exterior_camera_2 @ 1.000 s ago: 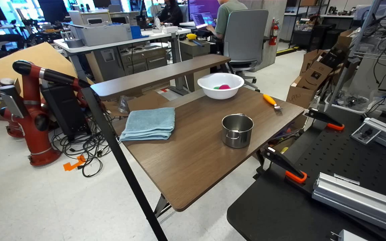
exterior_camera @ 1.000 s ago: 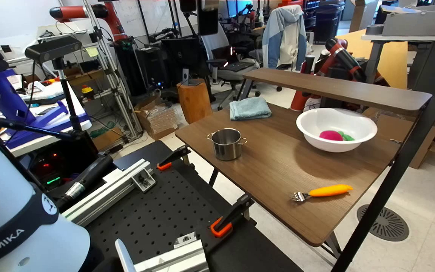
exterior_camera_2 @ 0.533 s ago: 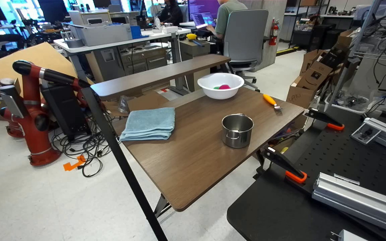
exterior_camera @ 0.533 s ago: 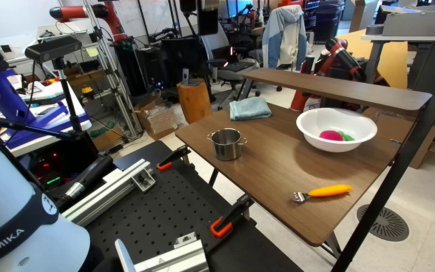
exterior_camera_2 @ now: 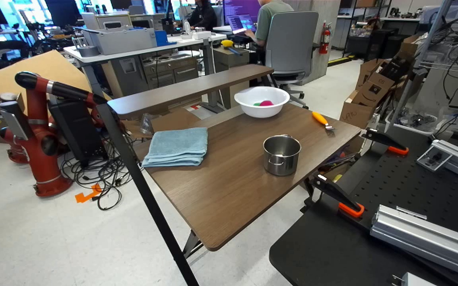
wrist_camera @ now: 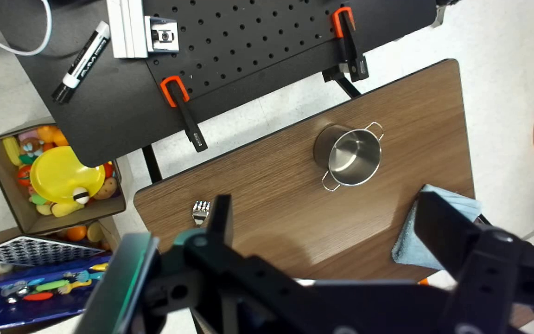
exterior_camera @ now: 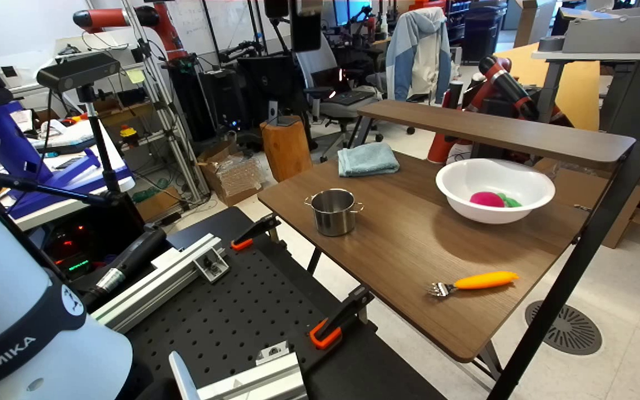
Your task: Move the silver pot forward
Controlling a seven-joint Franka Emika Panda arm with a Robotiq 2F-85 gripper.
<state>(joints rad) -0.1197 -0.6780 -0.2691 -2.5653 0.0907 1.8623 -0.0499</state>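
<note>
In the wrist view, the pincer (wrist_camera: 325, 222) is spread wide, empty; the pot (wrist_camera: 354, 157) is seen at one o'clock, near the bench edge (wrist_camera: 267, 144), and could be toppled if a handle (wrist_camera: 330, 190) is snagged.

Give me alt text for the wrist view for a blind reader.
A silver pot stands upright on a brown table, seen from above past the open gripper, which isn't touching it. The gripper partly hides a fork at left and a blue towel at right.
</note>
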